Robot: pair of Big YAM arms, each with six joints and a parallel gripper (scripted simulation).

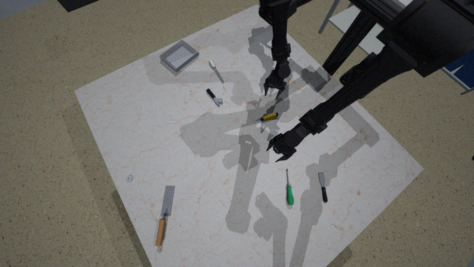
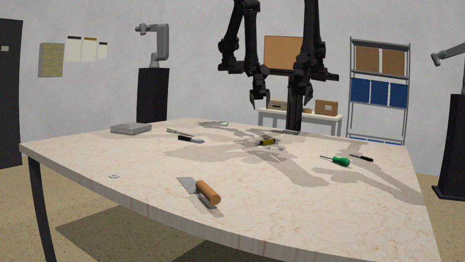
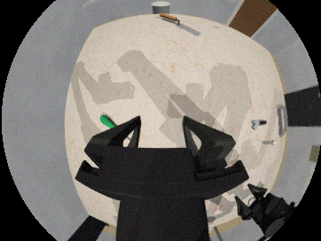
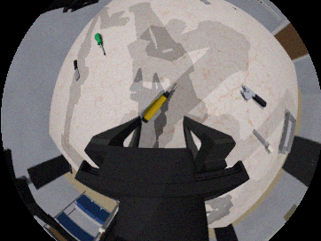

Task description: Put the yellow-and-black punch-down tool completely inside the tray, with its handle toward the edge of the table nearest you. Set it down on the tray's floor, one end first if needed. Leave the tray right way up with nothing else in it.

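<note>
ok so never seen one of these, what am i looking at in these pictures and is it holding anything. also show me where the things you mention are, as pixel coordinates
Two black robot arms reach over a pale table [image 1: 205,172] [image 2: 146,169] [image 3: 155,46] [image 4: 222,66]. One picture looks down from above, one from beside the table, and two from cameras on the arms' wrists.

On the table lie a yellow-and-black punch-down tool [image 1: 270,116] [image 2: 268,141] [image 4: 155,107], a tray [image 1: 180,57] [image 2: 130,129] [image 3: 282,120] [image 4: 288,133], a green screwdriver [image 1: 290,195] [image 2: 341,160] [image 3: 105,120] [image 4: 98,38], a wooden-handled trowel [image 1: 160,232] [image 2: 208,191] [image 3: 168,17] and other small tools.

The left gripper [image 1: 271,155] [image 2: 306,102] [image 3: 161,119] and right gripper [image 1: 271,96] [image 2: 260,108] [image 3: 241,190] [image 4: 162,120] are both open, holding nothing.

Yellow-and-black tool [image 1: 269,116] [image 2: 268,141] [image 4: 155,107], seemingly flat; upright tray [image 1: 179,57] [image 2: 130,128] [image 4: 287,133].
</note>
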